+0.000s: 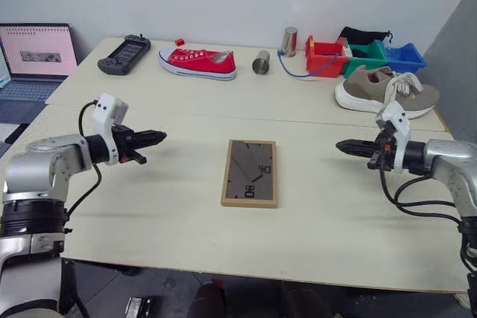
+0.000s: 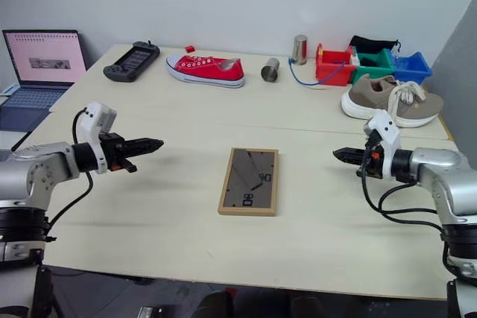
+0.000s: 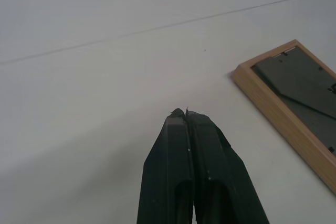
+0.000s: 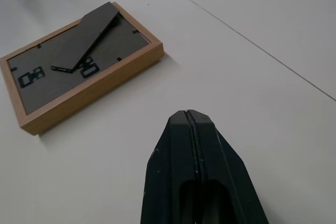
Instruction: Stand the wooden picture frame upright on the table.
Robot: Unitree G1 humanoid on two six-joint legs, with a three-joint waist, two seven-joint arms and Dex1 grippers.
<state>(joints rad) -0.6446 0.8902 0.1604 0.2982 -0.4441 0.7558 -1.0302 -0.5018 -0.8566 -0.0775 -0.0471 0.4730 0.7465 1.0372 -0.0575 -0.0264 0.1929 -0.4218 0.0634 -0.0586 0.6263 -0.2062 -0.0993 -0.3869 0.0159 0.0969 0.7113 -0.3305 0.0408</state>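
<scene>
Wooden picture frame [image 1: 250, 173] is lying flat, back side up, pretty much dead centre on the near slab of the counter [image 1: 164, 221]. You can see the dark back panel with its black clips and the folded stand leg lying across it. Long edges run away from the robot, short edges face it.

Left hand [image 1: 158, 138] hovers off to the frame's left, fingers pinched fully together, holding nothing, tip pointing in toward the frame. Right hand [image 1: 343, 147] mirrors it on the other side, also closed tight and empty. Both are well apart from the frame with bare counter in between, so there's lots of free space on either side of it. Plenty of bare surface between the frame's near edge and the counter's front edge too.

The seam between slabs runs across just beyond the frame's far edge. All the clutter sits past that on the far slab: a red sneaker [image 1: 197, 62], a black controller [image 1: 124, 54], two metal cans [image 1: 261, 62], red, green and blue bins [image 1: 363, 55], and a tan shoe [image 1: 384, 90] near the right edge. A laptop [image 1: 36, 57] is off the far left corner.
</scene>
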